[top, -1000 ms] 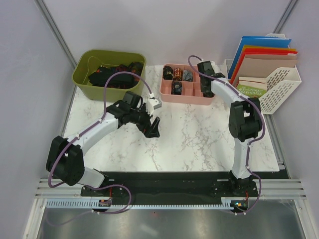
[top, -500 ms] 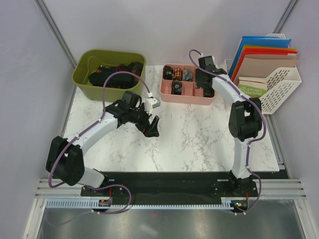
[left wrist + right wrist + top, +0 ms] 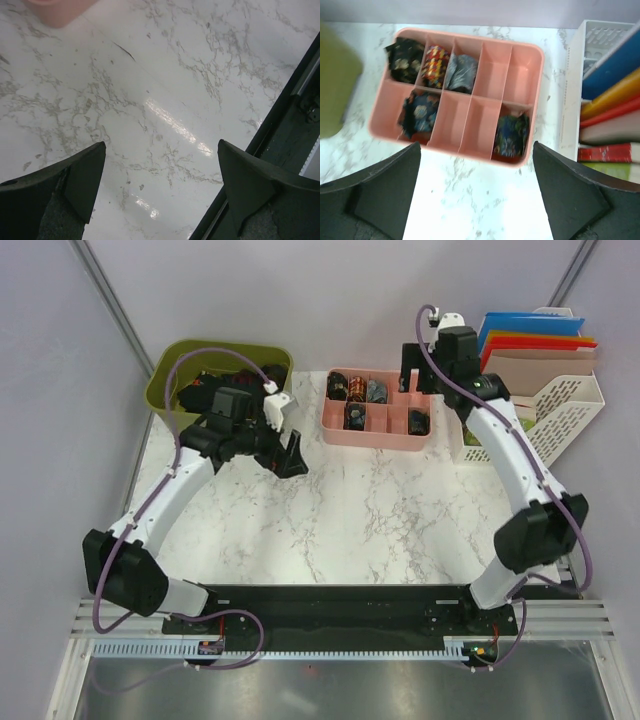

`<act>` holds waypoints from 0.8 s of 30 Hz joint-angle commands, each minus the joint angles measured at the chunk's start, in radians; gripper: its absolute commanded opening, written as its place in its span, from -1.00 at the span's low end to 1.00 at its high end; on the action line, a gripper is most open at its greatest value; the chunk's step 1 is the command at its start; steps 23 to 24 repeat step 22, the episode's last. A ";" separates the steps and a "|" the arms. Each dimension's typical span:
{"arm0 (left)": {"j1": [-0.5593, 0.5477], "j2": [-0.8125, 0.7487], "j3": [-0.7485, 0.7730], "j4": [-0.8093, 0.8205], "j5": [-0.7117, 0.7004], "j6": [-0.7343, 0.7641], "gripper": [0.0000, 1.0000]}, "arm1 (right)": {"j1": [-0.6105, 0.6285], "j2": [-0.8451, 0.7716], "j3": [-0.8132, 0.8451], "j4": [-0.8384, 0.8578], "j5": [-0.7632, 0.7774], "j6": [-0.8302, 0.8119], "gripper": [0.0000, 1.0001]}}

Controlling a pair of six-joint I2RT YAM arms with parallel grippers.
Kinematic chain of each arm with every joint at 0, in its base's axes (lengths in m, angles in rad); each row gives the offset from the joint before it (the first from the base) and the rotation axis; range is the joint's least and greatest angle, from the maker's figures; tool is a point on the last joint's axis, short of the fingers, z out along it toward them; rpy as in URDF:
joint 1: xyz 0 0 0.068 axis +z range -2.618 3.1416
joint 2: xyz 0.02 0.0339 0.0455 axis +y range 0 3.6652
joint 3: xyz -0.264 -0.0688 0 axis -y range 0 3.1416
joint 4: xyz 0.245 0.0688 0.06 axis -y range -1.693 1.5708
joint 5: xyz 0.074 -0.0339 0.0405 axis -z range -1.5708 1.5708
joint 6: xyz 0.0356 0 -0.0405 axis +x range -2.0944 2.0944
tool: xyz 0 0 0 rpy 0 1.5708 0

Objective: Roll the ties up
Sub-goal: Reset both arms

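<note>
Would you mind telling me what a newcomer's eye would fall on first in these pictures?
Most likely the pink tray at the far middle of the marble table, with five colourful rolled ties in its compartments. Next come the bright folders in the white rack at far right, and the olive bin holding dark ties at far left.

We are in a robotics lab cell: plain grey panel walls (image 3: 55, 390), aluminium frame rails (image 3: 592, 612), a left arm (image 3: 165, 500) and right arm (image 3: 510, 450) mounted on the frame in front of a marble-look surface (image 3: 400, 515).
</note>
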 commanded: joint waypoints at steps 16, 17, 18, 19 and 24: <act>0.246 -0.250 -0.260 -0.160 0.000 0.004 0.99 | -0.174 -0.765 -0.877 -0.015 -0.237 0.058 0.96; 0.247 -0.259 -0.274 -0.159 -0.009 0.006 0.99 | -0.178 -0.774 -0.885 -0.015 -0.246 0.058 0.96; 0.250 -0.266 -0.279 -0.156 -0.012 0.006 0.99 | -0.180 -0.785 -0.889 -0.015 -0.249 0.055 0.96; 0.252 -0.277 -0.277 -0.157 -0.015 0.006 0.99 | -0.181 -0.790 -0.891 -0.015 -0.248 0.055 0.96; 0.255 -0.308 -0.271 -0.157 -0.038 0.001 0.99 | -0.186 -0.779 -0.874 -0.015 -0.258 0.052 0.96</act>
